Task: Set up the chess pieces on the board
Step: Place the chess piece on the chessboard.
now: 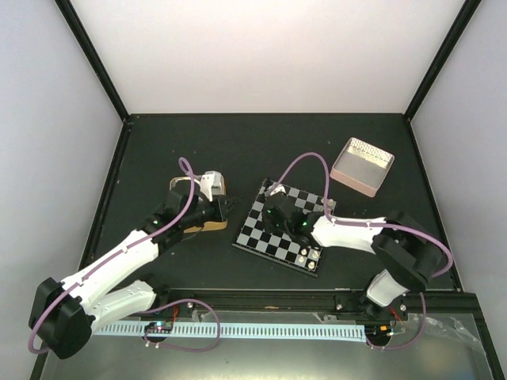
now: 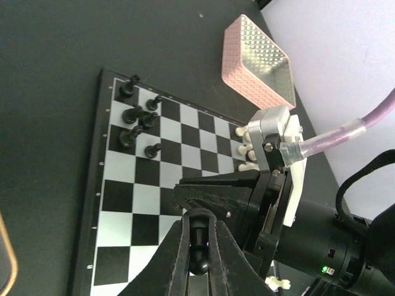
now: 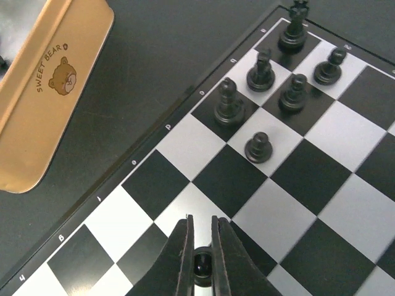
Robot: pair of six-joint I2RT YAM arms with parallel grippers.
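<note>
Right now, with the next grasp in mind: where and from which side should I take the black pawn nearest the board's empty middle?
Take the pawn by its round head and neck, coming straight down from above. It stands upright on a low wide base, and other black pieces crowd its corner side. Lean any approach toward the bare squares of the board, probably the safer side.

The top camera looks down from above and behind me, taking in the whole table (image 1: 198, 150) from afar. Each wrist camera peers along my fingers (image 3: 182, 259), the right one close over the board (image 1: 257, 231); both share its corner cluster of black pieces (image 3: 271, 80)
</note>
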